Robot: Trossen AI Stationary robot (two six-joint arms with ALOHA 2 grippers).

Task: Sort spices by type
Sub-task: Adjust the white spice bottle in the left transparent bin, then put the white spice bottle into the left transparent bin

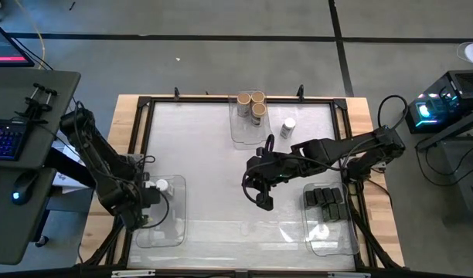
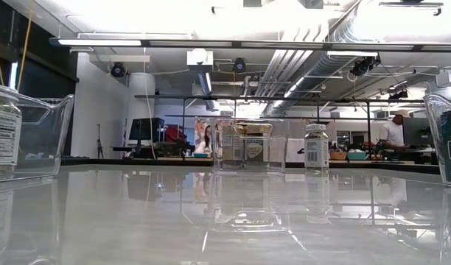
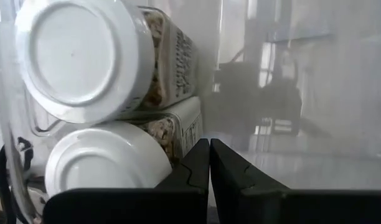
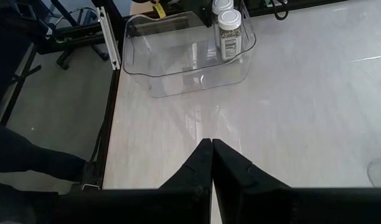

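Observation:
Two white-lidded jars [image 4: 228, 28] stand in the clear bin [image 1: 161, 212] at the table's near left. In the left wrist view these jars [image 3: 84, 59] fill the frame beside my shut left gripper [image 3: 209, 163], which sits at that bin's left rim [image 1: 149, 194]. Three tan-lidded jars [image 1: 252, 104] stand in the far bin. One white-lidded jar [image 1: 288, 127] stands alone on the table to that bin's right. Several black boxes [image 1: 325, 202] lie in the near right bin. My right gripper [image 1: 257, 194] hovers shut over the table's middle [image 4: 211, 152], holding nothing.
The dark frame rails [image 1: 144, 123] run round the white tabletop. The far bin [image 2: 251, 147] and the lone jar [image 2: 316, 147] stand upright in the low view. Bare tabletop [image 1: 213, 170] lies between the three bins. A desk with a keyboard [image 1: 8, 139] stands off to the left.

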